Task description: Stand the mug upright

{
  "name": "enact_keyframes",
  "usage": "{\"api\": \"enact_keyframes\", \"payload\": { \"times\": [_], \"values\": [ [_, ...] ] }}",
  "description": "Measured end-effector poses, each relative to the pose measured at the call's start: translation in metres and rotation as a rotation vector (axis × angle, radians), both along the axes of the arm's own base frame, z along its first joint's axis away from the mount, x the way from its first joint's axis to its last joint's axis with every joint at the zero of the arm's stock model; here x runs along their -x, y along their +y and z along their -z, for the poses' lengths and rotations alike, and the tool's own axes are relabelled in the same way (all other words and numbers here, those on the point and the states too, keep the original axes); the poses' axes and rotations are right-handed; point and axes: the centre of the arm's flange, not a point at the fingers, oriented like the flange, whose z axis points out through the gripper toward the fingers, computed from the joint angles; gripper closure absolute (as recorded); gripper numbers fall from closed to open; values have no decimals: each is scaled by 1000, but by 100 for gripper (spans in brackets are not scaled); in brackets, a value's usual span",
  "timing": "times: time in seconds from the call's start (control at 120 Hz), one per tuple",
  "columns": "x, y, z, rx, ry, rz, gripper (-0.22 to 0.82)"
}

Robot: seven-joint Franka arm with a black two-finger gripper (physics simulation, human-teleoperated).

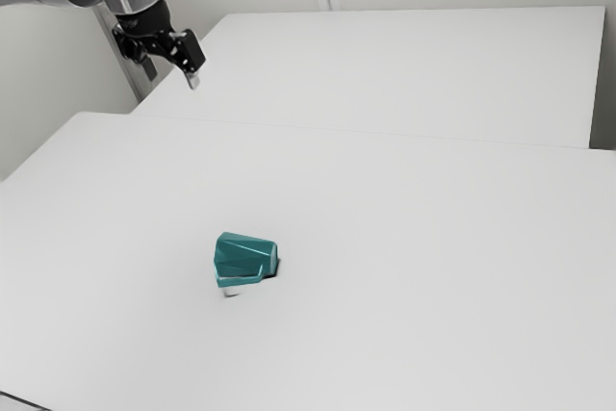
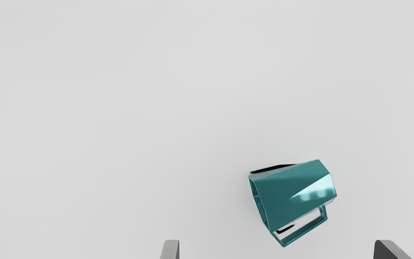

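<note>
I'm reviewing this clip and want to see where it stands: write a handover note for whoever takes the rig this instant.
Gripper: open and empty, raised well away from the mug.
Mug: lying on its side on the table, handle out to one side.
Done: nothing on the mug yet; it isn't upright.
Left: reach it, grasp it, turn it onto its base, release.

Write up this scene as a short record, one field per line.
object: teal faceted mug
pose: lying on its side, not upright
handle: angular loop, out to one side of the body
support: pale table
tool: black two-finger tool, open, raised away from the mug
contact: none between tool and mug
task status: mug not yet set upright
</note>
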Motion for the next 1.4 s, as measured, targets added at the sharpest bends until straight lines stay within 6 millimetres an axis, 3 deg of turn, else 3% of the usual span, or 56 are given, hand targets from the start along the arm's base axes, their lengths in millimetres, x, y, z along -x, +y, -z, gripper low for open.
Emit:
{"api": "enact_keyframes", "payload": {
  "times": [0.425, 0.675, 1.208, 1.4],
  "values": [
    [3, 6, 6, -13, -13, 62, 2],
    [28, 38, 37, 17, 26, 6, 2],
    [98, 44, 125, 240, 54, -136, 2],
    [118, 63, 148, 368, 57, -236, 3]
  ]
}}
